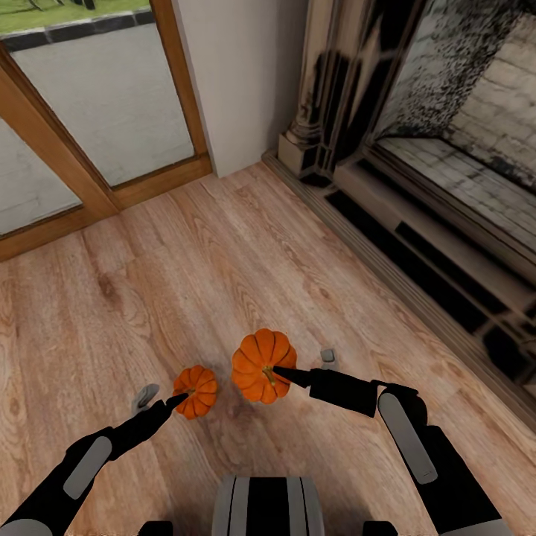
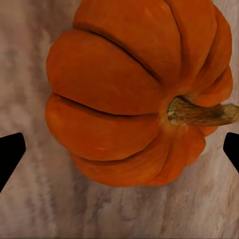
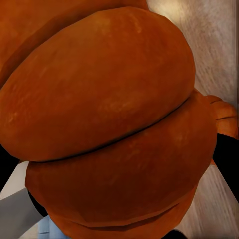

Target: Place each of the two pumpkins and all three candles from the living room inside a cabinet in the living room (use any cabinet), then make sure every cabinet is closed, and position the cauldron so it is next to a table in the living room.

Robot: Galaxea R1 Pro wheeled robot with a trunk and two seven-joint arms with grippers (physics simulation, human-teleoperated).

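Observation:
Two orange ribbed pumpkins are over the wooden floor in front of me. The larger-looking pumpkin (image 1: 260, 363) sits in my right gripper (image 1: 281, 374), which is shut on it; up close this pumpkin (image 3: 109, 129) spans the space between the black fingers (image 3: 227, 159). The smaller-looking pumpkin (image 1: 196, 390) lies on the floor at the tip of my left gripper (image 1: 177, 403). In the left wrist view that pumpkin (image 2: 129, 99) lies stem sideways, and the left gripper (image 2: 119, 152) is open with its fingertips (image 2: 10, 157) apart from it. One grey candle (image 1: 327, 356) stands right of the pumpkins; another candle (image 1: 144, 397) lies on the left.
An ornate dark fireplace surround (image 1: 417, 186) with a raised hearth runs along the right. A glass door in a wooden frame (image 1: 89, 171) stands at the back left, beside a white wall (image 1: 238, 82). Bare wooden floor (image 1: 223, 260) stretches ahead of me.

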